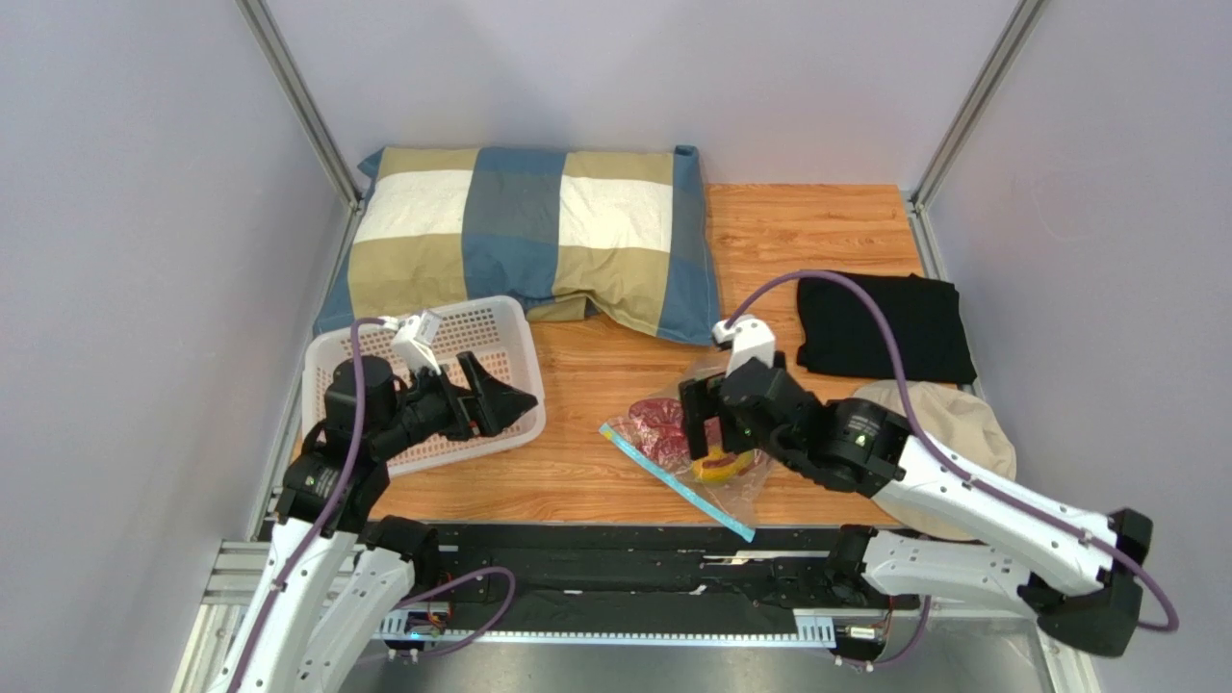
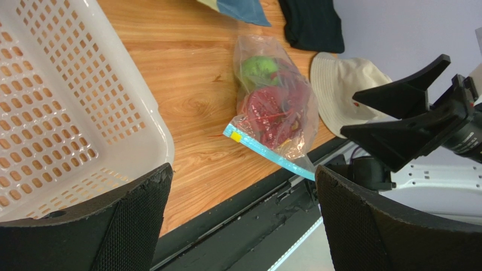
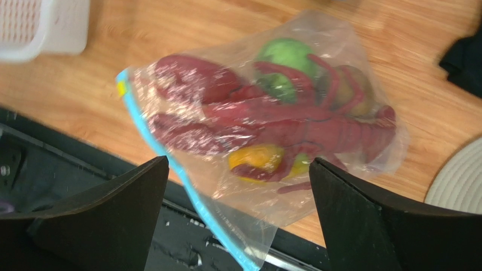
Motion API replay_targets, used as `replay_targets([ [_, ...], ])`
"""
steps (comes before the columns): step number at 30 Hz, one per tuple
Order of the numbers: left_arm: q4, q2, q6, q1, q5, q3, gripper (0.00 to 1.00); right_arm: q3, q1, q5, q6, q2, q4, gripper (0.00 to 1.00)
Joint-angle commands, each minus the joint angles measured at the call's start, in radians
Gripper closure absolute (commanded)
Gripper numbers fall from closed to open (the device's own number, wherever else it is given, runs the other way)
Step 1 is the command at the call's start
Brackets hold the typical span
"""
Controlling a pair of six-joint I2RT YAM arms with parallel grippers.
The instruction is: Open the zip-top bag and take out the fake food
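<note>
R gripper (image 3: pixel 239 164) hangs w/ jaws spread wide, holding nothing, just above the zip-top bag (image 3: pixel 249 217). L gripper (image 1: pixel 506 393) is likewise wide open & empty, over the white basket (image 1: pixel 434 321) by the left edge. The bag lies flat near the front edge, right of centre, w/ its blue zip strip (image 1: pixel 680 484) facing that edge. Progress approx nil: the strip looks shut and no food is out. Opening + emptying all remain. The plastic is clear and crinkly; inside are the red lobster (image 3: pixel 294 127), green ball (image 3: pixel 285 53) and yellow mango (image 3: pixel 257 158).
</note>
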Motion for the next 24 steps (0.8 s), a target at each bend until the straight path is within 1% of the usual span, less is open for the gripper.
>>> replay_targets([
  [1, -0.004, -0.055, 0.032, 0.005, 0.030, 0.006, 0.01, 0.121, 0.192, 0.265, -0.045, 0.096, -0.019, 0.00],
  [2, -0.007, -0.059, 0.032, 0.005, 0.033, 0.006, 0.01, 0.138, 0.259, 0.290, -0.050, 0.165, -0.040, 0.00],
  [3, -0.008, -0.070, 0.029, 0.005, 0.033, 0.006, 0.01, 0.155, 0.284, 0.348, -0.048, 0.211, -0.057, 0.00],
  [4, -0.010, -0.075, 0.015, 0.005, 0.033, 0.003, 0.01, 0.173, 0.309, 0.369, -0.048, 0.251, -0.071, 0.00],
  [5, -0.010, -0.076, 0.010, 0.005, 0.036, -0.004, 0.01, 0.198, 0.350, 0.386, -0.060, 0.339, -0.084, 0.00],
  [6, -0.011, -0.082, 0.002, 0.005, 0.037, -0.007, 0.01, 0.215, 0.363, 0.417, -0.062, 0.383, -0.096, 0.00],
  [10, 0.011, -0.079, -0.050, 0.005, 0.086, -0.032, 0.01, 0.256, 0.397, 0.431, -0.086, 0.564, -0.091, 0.00],
  [12, 0.042, -0.079, -0.077, 0.005, 0.109, -0.066, 0.01, 0.244, 0.414, 0.442, -0.079, 0.619, -0.059, 0.00],
  [15, 0.122, -0.057, -0.142, 0.005, 0.163, -0.113, 0.04, 0.187, 0.424, 0.434, -0.068, 0.635, 0.004, 0.00],
  [16, 0.154, -0.046, -0.160, 0.005, 0.180, -0.121, 0.07, 0.169, 0.429, 0.436, -0.068, 0.629, 0.024, 0.01],
  [19, 0.223, 0.005, -0.163, 0.005, 0.203, -0.139, 0.11, 0.078, 0.432, 0.469, -0.071, 0.620, 0.126, 0.02],
  [20, 0.240, 0.016, -0.163, 0.005, 0.211, -0.145, 0.14, 0.055, 0.432, 0.475, -0.085, 0.621, 0.193, 0.03],
  [22, 0.312, 0.046, -0.172, 0.000, 0.240, -0.153, 0.19, 0.037, 0.432, 0.543, -0.070, 0.621, 0.209, 0.15],
  [23, 0.338, 0.052, -0.174, -0.005, 0.248, -0.165, 0.20, 0.035, 0.430, 0.564, -0.070, 0.613, 0.211, 0.22],
  [24, 0.360, 0.054, -0.176, -0.008, 0.248, -0.172, 0.21, 0.037, 0.430, 0.595, -0.079, 0.601, 0.214, 0.41],
])
